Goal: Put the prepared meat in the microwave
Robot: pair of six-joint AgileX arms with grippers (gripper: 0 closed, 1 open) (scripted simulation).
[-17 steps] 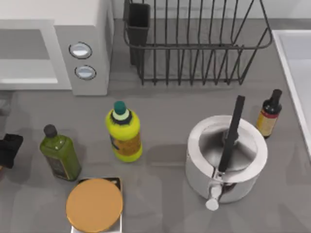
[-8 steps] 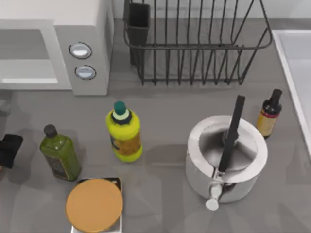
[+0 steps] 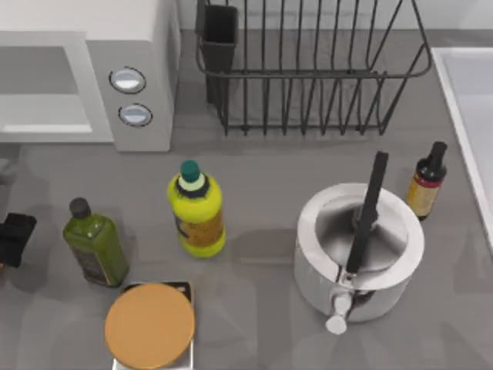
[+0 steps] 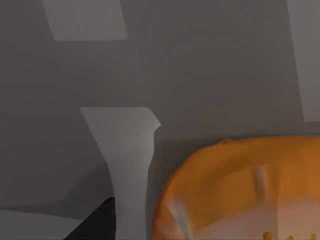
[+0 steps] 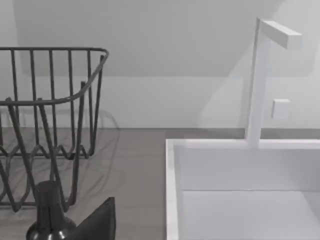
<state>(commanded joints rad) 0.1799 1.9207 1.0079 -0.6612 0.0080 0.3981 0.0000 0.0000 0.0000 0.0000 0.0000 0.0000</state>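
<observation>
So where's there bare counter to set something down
Open counter lies between the yellow bottle and the pot, and in front of the rack. It's crowded at front left: green bottle, orange disc, left gripper.

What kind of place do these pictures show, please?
Most likely a kitchen counter: a microwave at the back left, a black wire dish rack beside it, and a white sink with a faucet at the right edge.

White microwave with grey panel and silver-ringed knobs. Black wire rack. Yellow bottle, teal cap. Olive-green bottle, dark cap. Orange-tan disc. Silvery pot, black handle. Orange and pale cream meat beside the left gripper's dark finger.
</observation>
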